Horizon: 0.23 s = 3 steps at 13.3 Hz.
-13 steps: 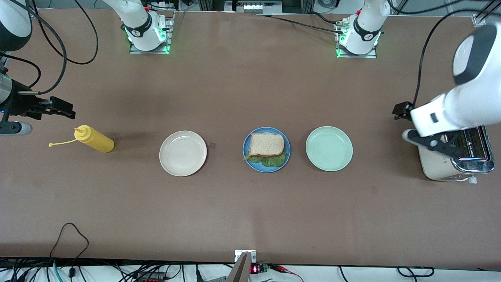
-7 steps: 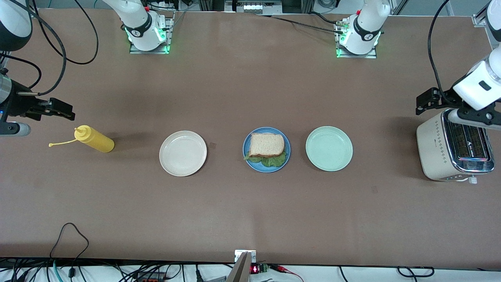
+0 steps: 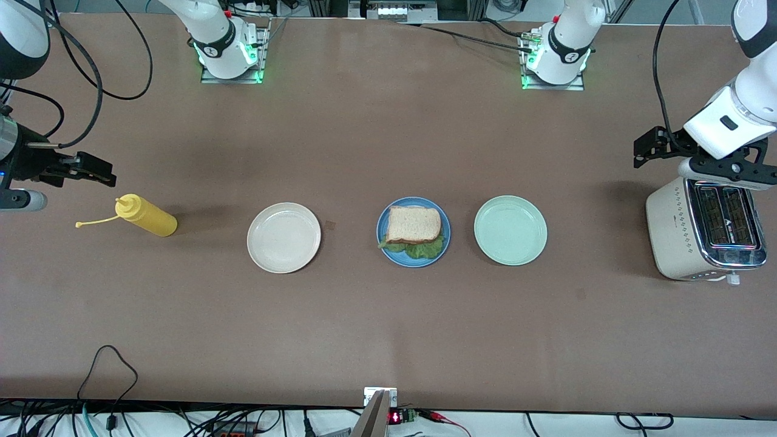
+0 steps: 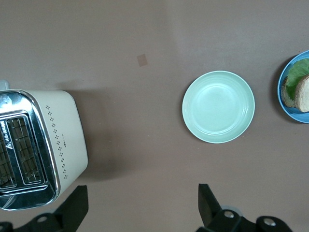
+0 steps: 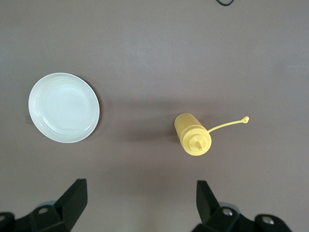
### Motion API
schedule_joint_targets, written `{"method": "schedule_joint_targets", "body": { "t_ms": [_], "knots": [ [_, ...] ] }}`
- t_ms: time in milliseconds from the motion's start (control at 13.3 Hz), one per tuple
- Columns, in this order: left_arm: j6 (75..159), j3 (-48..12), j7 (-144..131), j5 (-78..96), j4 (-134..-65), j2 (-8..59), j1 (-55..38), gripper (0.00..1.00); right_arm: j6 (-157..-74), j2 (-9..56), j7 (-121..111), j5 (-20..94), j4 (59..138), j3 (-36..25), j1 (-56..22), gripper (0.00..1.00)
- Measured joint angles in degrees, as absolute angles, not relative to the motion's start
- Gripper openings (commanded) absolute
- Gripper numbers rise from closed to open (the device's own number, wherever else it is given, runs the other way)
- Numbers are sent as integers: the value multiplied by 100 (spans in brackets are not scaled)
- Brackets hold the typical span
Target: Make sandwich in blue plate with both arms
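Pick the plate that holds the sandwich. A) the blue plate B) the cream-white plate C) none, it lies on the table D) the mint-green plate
A: the sandwich, bread over a green lettuce leaf, sits on the blue plate, which lies between the bare cream-white plate and the bare mint-green plate.

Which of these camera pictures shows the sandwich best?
The front view: the whole sandwich sits on the blue plate, lettuce peeking out under the bread. The left wrist view catches only a cut-off part at the picture's edge. The right wrist view misses it.
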<state>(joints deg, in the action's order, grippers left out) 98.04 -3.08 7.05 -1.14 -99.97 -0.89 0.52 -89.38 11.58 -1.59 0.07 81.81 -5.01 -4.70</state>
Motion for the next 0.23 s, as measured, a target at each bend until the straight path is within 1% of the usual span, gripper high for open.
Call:
{"method": "schedule_joint_targets", "body": {
  "t_ms": [226],
  "knots": [
    [9804,-317,674,-114,-9985,-86,14,100,-8939,1158,-159,7,8181,-501,-470,100]
  ]
}}
